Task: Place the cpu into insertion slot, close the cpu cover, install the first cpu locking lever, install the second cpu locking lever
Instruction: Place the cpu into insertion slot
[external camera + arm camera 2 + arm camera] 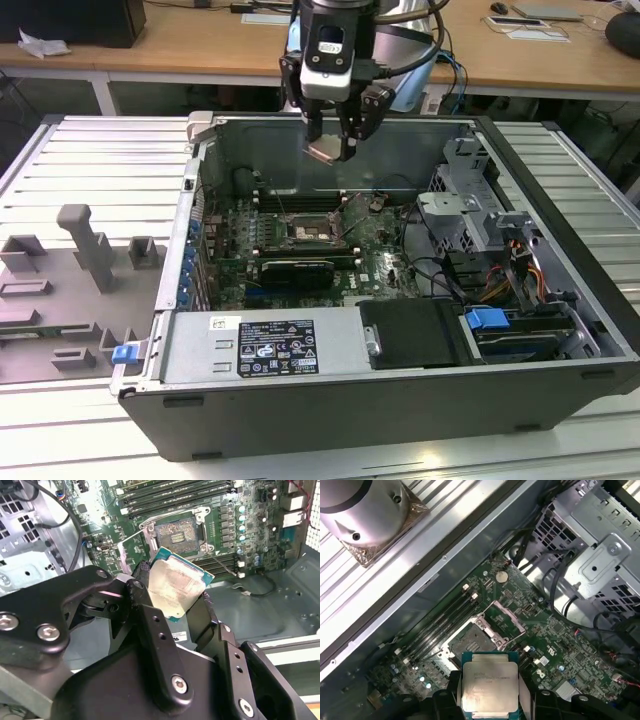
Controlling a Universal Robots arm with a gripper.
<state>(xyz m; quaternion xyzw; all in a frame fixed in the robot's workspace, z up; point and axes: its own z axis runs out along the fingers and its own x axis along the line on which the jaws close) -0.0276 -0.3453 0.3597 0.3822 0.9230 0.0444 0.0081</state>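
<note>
- I see the gripper (332, 148) with its jaws clamped on the cpu (175, 587), gripping it by opposite edges.
- I have the cpu above the uncovered insertion slot (479, 640) inside the computer case (400, 400), not touching it.

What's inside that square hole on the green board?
Nothing sits in the insertion slot yet: just rows of tiny contacts, with the cpu cover swung open. The hand holds the cpu above it. Whatever lies under the contacts is covered.
</note>
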